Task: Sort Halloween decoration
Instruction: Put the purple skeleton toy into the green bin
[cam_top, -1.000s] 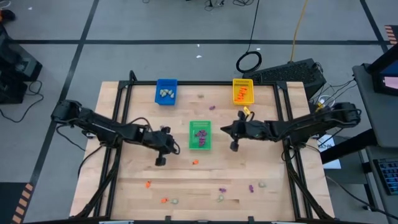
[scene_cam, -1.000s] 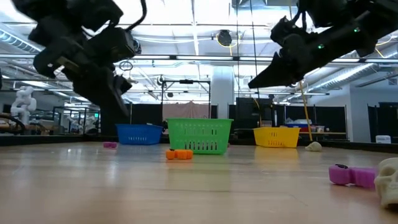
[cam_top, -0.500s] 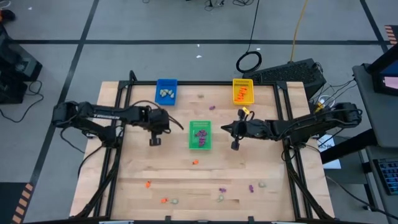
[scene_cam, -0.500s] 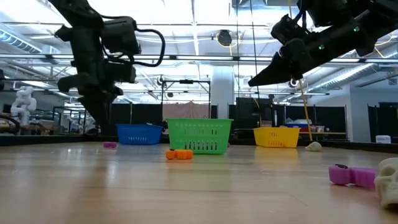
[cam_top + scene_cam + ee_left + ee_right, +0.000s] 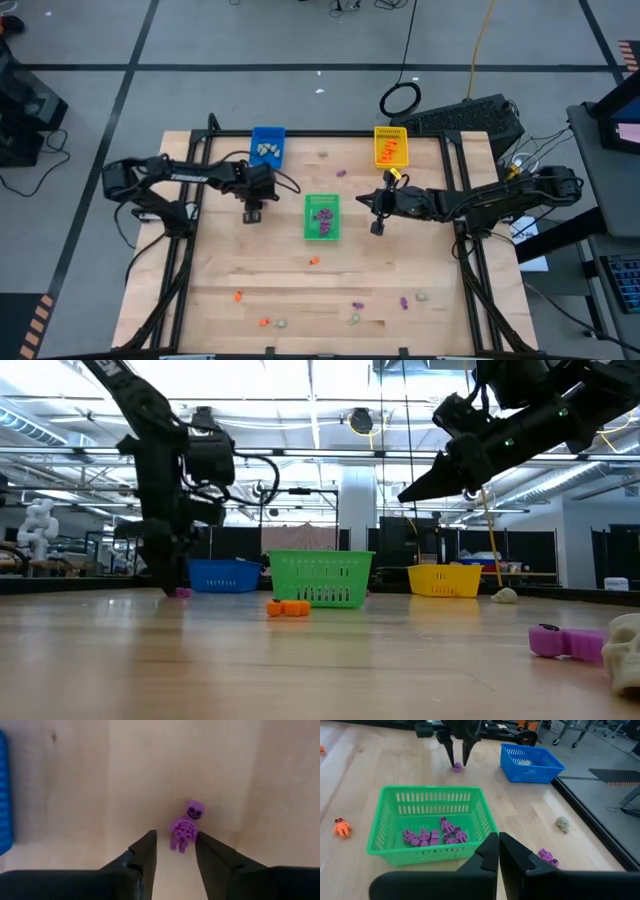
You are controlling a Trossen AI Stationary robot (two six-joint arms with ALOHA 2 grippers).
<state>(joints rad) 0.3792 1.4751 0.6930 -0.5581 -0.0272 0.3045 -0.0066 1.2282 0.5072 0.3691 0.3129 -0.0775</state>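
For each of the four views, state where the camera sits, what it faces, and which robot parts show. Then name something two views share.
High view: above the table, looking straight down; both arms, the left gripper and right gripper flank the green tray.
Low view: at table-top height, looking level across; both arms enter from above.
Left wrist view: looks down past its open fingers at a purple skeleton.
Right wrist view: looks past its shut fingers over the green tray toward the blue tray.
Shared: both wrist views show that purple skeleton.
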